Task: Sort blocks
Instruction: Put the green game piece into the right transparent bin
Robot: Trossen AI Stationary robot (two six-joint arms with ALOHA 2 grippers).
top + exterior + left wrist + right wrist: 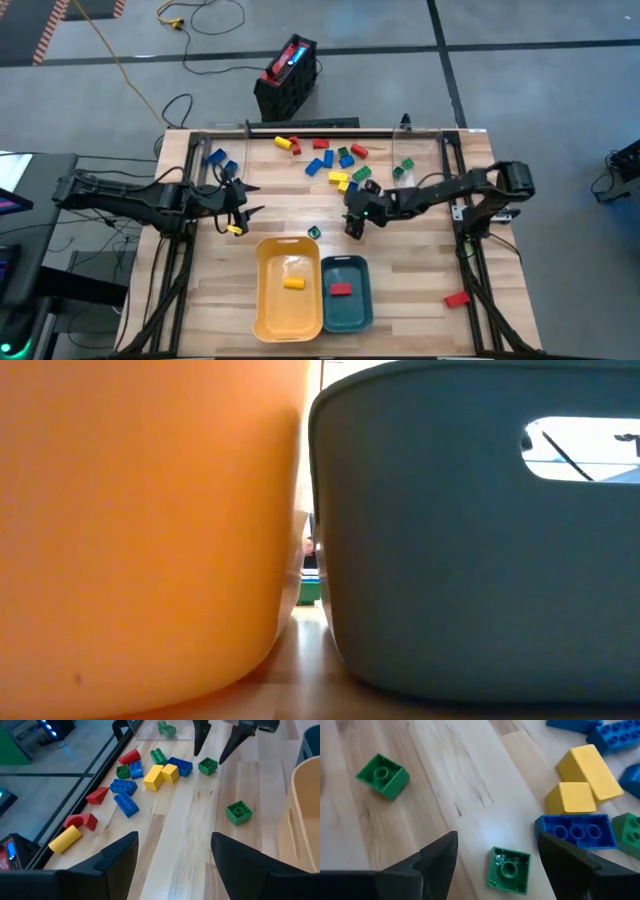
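Trays: yellow tray (140, 540) and teal tray (470, 550) side by side, one block in each.
Right end effector (492, 852): open, astride a green block (508, 869), not gripping.
Left end effector (172, 852): open, empty, near tabletop's (420, 270) left edge.
Blocks (335, 160): clustered at far side.

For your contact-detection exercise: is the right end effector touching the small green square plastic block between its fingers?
Apart. The right wrist view shows wood on both sides between the open right end effector and the small green square plastic block.
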